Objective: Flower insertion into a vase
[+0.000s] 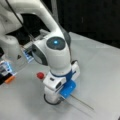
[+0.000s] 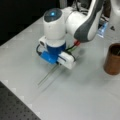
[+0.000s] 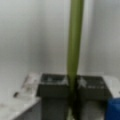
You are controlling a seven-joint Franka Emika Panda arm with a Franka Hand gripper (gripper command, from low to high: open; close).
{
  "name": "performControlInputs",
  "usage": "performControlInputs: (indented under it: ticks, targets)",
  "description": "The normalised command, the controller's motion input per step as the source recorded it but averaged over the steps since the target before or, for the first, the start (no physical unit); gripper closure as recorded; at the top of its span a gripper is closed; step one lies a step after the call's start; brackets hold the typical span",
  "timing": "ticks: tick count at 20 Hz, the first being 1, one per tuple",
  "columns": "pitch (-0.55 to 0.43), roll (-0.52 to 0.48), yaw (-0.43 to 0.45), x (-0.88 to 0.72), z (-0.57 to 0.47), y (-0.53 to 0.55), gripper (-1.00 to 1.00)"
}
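Pinching the green flower stem [image 3: 74, 50] low over the grey table [image 2: 82, 95], gripper [image 3: 73, 86] jaws pressed together on it. Red bloom [image 1: 40, 75] at nine o'clock of the wrist. Brown vase [image 2: 113, 59] upright, well apart at three o'clock.

The flower [image 1: 75, 98] is held just above the table [image 1: 100, 75], its head [image 1: 40, 75] toward a front view's left, and its stem [image 3: 74, 45] is pinched between the gripper [image 3: 72, 86] fingers. The vase [image 2: 113, 59] is stood upright, well apart, at a front view's right edge.

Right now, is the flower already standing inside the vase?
No, the green stem is just above the table, pinched in the claw, apart from the vase.
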Motion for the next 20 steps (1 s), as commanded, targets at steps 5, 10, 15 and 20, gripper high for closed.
performControlInputs:
  ticks: [5,10,15,20]
  targets:
    - [-0.006,-0.014,-0.03,-0.18,0.34,0.13,1.0]
    - [-0.006,0.035,-0.126,-0.33,0.44,0.27,1.0]
    - [-0.043,0.1,-0.189,-0.34,0.33,0.3,1.0]
    - [-0.062,0.125,-0.178,-0.4,0.2,0.27,1.0]
